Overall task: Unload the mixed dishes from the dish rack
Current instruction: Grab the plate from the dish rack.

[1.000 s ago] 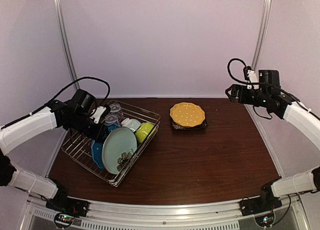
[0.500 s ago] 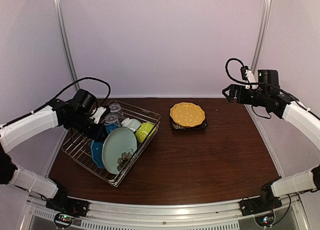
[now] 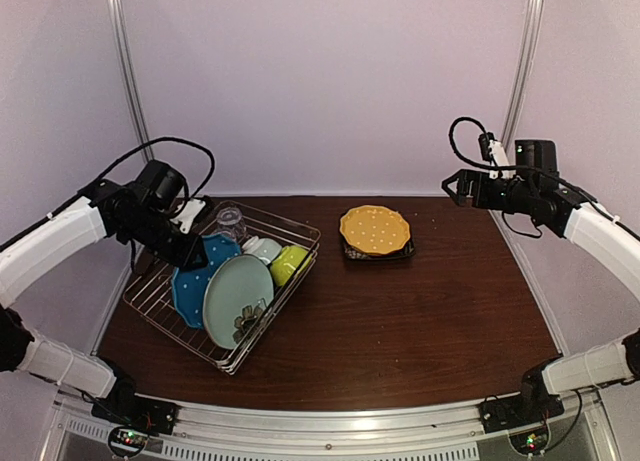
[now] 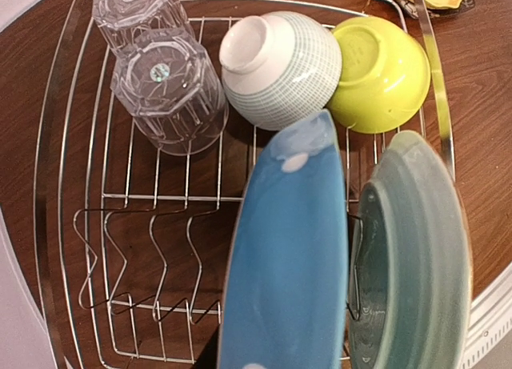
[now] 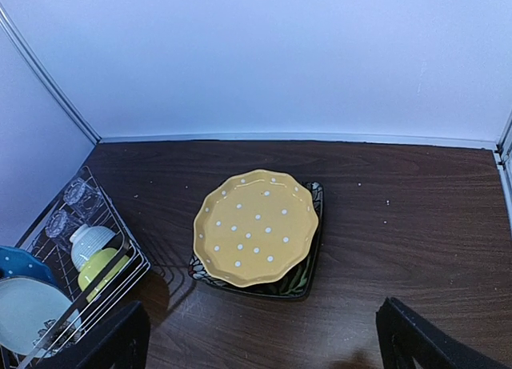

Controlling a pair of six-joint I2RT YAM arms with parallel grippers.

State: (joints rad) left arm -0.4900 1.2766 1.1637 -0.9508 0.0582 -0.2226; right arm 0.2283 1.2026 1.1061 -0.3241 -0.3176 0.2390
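Now the left gripper [image 3: 188, 243] appears closed on the upper rim of the blue dotted plate [image 3: 195, 281], though its fingers are mostly hidden. The plate stands tilted on its edge in the dish rack [image 3: 150, 299], just beside the pale teal plate [image 3: 238, 296]. The step in hand seems to be taking this plate out. The next move probably calls for a straight lift, so that the plate clears the wire wall and does not drag its teal neighbour. It could then go to the stack where the orange-yellow dotted plate [image 3: 374, 229] lies on the dark patterned plate [image 5: 300, 281].

The right gripper [image 3: 452, 187] hangs high at the far right, fingers wide apart and holding nothing. Also in the rack are the lime-green bowl [image 3: 290, 263], the small pale bowl [image 4: 280, 69] and two clear glasses [image 4: 164, 89], all upside down.

The table [image 3: 420, 321] is dark brown wood. The walls [image 3: 320, 81] are pale and plain, with metal posts [image 3: 125, 81] in the corners.
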